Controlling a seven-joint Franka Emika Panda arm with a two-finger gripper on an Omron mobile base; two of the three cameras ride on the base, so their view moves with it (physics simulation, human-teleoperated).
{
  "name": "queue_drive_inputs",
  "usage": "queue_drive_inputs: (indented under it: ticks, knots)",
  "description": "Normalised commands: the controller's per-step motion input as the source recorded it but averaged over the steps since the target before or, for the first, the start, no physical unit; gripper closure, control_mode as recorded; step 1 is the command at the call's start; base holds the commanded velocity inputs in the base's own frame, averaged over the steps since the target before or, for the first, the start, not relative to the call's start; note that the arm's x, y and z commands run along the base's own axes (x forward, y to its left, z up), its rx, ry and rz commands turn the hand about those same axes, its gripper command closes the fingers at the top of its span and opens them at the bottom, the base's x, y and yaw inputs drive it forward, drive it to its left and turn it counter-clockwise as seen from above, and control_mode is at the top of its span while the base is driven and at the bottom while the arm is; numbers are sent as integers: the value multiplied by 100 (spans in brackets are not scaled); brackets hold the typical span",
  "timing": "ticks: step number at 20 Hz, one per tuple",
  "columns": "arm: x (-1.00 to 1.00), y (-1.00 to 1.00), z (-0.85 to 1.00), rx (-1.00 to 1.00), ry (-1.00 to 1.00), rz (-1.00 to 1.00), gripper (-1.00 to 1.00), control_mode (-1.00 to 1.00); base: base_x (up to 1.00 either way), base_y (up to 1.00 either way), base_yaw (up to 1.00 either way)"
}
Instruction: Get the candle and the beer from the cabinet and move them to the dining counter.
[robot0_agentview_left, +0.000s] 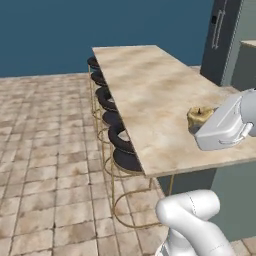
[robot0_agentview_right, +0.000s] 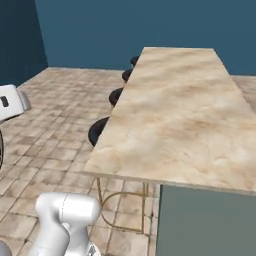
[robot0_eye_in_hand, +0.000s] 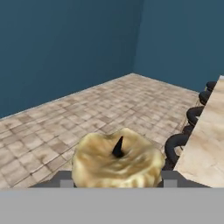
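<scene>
Gripping the candle (robot0_eye_in_hand: 116, 162), the gripper (robot0_eye_in_hand: 116, 183) has its two dark finger tips pressed against the candle's sides, one at either flank of the wax, as the hand view shows from right behind it. That candle is a squat tan-yellow lump with a wavy melted rim and a short black wick standing in its middle.

From the left base view, starting at the left, the tiled floor (robot0_agentview_left: 45, 150) runs up to a plain blue wall (robot0_agentview_left: 50, 35). Next comes a row of black round stools (robot0_agentview_left: 117, 137) on gold legs, tucked along the near long edge of the dining counter (robot0_agentview_left: 150, 90). Its beige veined marble top stretches away toward the wall. Further right, short of the counter's near end, the candle (robot0_agentview_left: 199, 118) is held in the air, with the white hand of the arm closed around it from the right. Behind that, at the far right, stands a tall dark refrigerator (robot0_agentview_left: 222, 40).

From the right base view, the stools (robot0_agentview_right: 100, 131) peek out along the counter's left edge, and the dining counter (robot0_agentview_right: 185, 110) spreads wide to the right.
</scene>
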Motion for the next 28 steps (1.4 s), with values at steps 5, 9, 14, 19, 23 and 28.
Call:
queue_drive_inputs:
  ticks: [5, 9, 14, 19, 23, 28]
  knots:
    - [0, 0, 0, 0, 0, 0, 100, 100, 36, 73, -49]
    - [0, 0, 0, 0, 0, 0, 100, 100, 33, 73, -50]
    - [0, 0, 0, 0, 0, 0, 100, 100, 30, 70, -51]
    - [0, 0, 0, 0, 0, 0, 100, 100, 29, 65, -52]
    - [0, 0, 0, 0, 0, 0, 100, 100, 41, 29, -46]
    - [0, 0, 0, 0, 0, 0, 100, 100, 46, 29, -34]
